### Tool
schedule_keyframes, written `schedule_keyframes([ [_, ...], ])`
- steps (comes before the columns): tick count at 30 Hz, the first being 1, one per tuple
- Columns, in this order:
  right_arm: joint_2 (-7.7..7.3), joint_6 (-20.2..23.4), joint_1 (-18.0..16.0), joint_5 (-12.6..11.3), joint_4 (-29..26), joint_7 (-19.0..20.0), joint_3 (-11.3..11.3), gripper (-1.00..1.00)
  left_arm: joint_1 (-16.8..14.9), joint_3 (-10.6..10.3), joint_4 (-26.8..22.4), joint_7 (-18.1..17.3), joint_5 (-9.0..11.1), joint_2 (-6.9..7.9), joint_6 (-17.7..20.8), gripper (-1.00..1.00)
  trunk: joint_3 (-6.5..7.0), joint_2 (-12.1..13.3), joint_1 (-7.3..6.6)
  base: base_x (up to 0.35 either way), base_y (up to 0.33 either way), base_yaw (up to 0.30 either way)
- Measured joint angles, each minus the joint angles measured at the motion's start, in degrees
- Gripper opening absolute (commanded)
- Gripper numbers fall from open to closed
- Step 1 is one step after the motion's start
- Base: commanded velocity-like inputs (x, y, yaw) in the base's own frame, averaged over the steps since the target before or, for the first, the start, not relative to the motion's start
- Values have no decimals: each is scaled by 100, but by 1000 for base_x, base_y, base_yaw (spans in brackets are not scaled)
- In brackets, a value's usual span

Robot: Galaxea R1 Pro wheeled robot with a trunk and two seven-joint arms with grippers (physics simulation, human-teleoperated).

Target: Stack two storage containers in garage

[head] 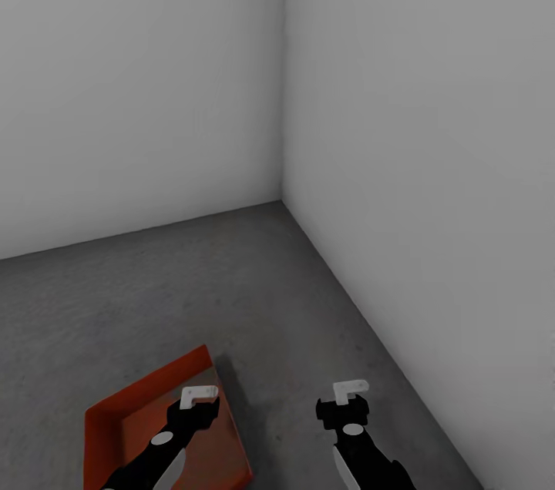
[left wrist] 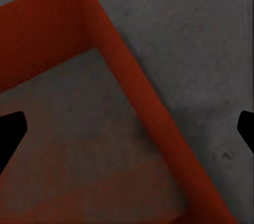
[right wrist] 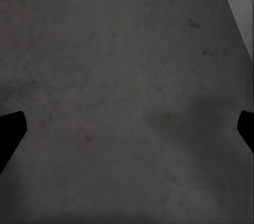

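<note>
left gripper (head: pixel 199 396) spread wide above storage container (head: pixel 131 413) on concrete floor (head: pixel 231 290), holding nothing, right gripper (head: pixel 349 391) likewise wide, empty

Floor (head: pixel 231 282): rough mottled dark grey concrete, matt, faint specks and stains in right wrist view.
Walls (head: pixel 139 89): plain white, smooth, matt, no texture.
Container (head: pixel 116 417): orange-red, plastic-looking, smooth walls, matt to slightly satin; inside bottom dull, greyish in left wrist view, ribbing too faint to tell.
Left gripper (head: pixel 199 395): white matt fingertip piece, black body with soft sheen.
Right gripper (head: pixel 349 391): same white tip, black glossy-looking housing, grey round insert.
</note>
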Motion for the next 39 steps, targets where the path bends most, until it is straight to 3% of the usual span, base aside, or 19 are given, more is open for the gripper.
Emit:
schedule_keyframes([
  [39, 6, 3, 0, 23, 52, 8, 23, 100, 0, -2, 0, -39, -32, 3, 41, 100, 376, 39, -21, 0, 0, -109],
])
